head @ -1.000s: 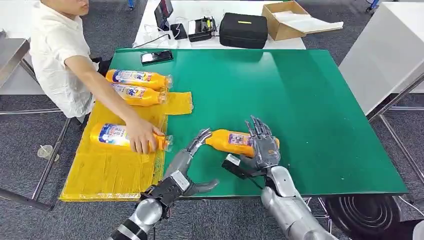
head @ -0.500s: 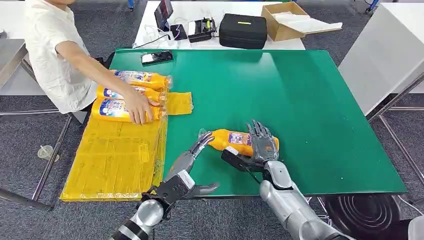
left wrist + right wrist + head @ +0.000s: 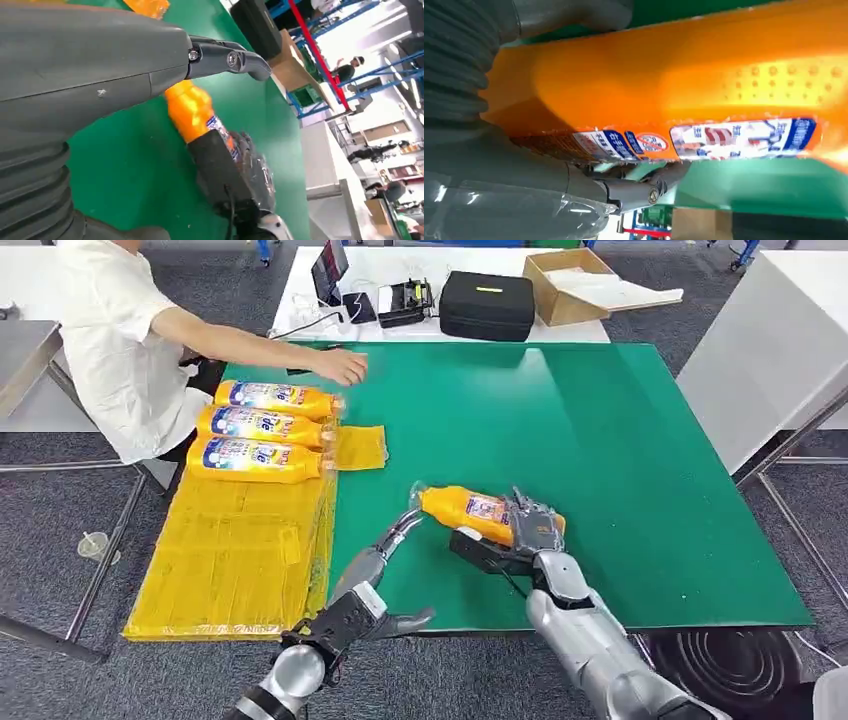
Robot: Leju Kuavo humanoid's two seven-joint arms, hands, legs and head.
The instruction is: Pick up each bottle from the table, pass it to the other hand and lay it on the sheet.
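Observation:
An orange bottle [image 3: 462, 509] with a blue-and-white label lies across the near middle of the green table [image 3: 600, 460]. My right hand [image 3: 530, 535] grips its thick end, fingers wrapped around it; the right wrist view has the bottle [image 3: 674, 85] pressed into the hand [image 3: 499, 180]. My left hand [image 3: 372, 568] is open just left of the cap end, fingers stretched toward it; I cannot tell whether they touch. In the left wrist view, the bottle [image 3: 192, 110] sits just past my left hand [image 3: 100, 75]. Three more bottles [image 3: 262, 425] lie side by side on the yellow sheet [image 3: 235, 560].
A person sits at the table's far left corner, one hand [image 3: 340, 365] resting on the green top near the far edge. A black case [image 3: 487, 302], a cardboard box [image 3: 570, 280] and devices stand on the white table behind. A black coil [image 3: 735, 665] lies on the floor, right.
My right hand's fingers went from spread above the bottle to wrapped around it. The person slid the third bottle up beside the other two, then moved that hand to the far edge.

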